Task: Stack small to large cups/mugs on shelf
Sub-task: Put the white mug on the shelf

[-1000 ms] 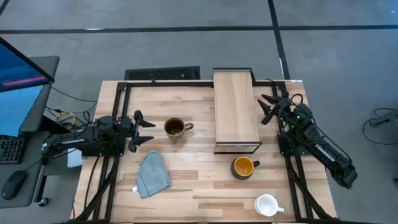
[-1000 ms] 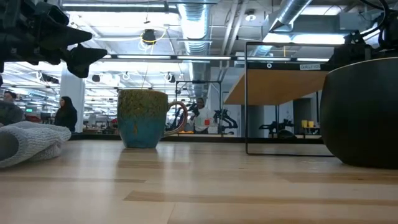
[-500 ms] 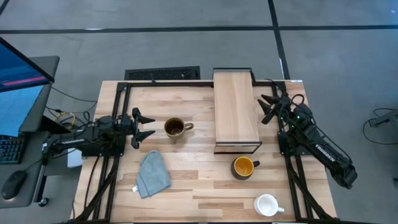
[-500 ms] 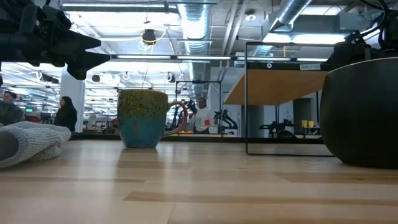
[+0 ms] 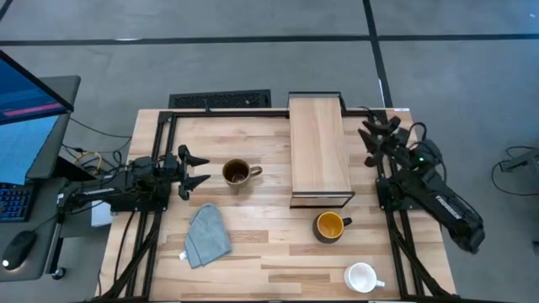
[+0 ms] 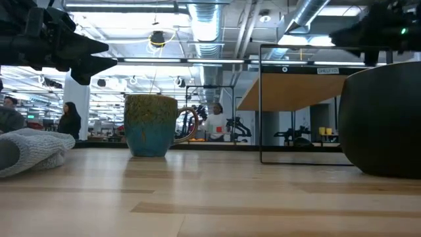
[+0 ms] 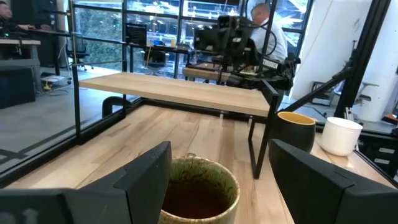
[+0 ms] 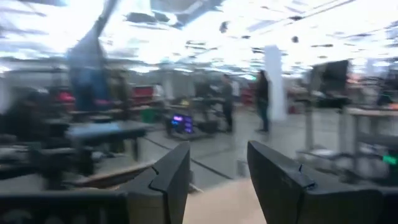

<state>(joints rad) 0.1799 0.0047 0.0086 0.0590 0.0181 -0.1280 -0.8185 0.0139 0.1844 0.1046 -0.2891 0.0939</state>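
The olive-brown mug (image 5: 238, 173) stands upright on the tabletop left of the shelf (image 5: 318, 148), its handle toward the shelf; it also shows in the low view (image 6: 152, 125) and the left wrist view (image 7: 198, 193). My left gripper (image 5: 199, 169) is open, just left of this mug, touching nothing. The dark mug with the yellow-orange inside (image 5: 330, 225) stands in front of the shelf's near end. The small white mug (image 5: 362, 277) stands near the table's near right corner. My right gripper (image 5: 376, 140) is open and empty, right of the shelf, above the table's right edge.
A grey cloth (image 5: 206, 235) lies crumpled on the tabletop near the left front. A black floor grate lies beyond the table's far edge. People show in the room behind the table in the low view (image 6: 68, 120).
My left gripper has turned about its wrist and edged slightly toward the olive-brown mug. My right gripper has swung toward the table's right and far edges, away from the shelf, and has risen in the low view. The mugs have stayed still.
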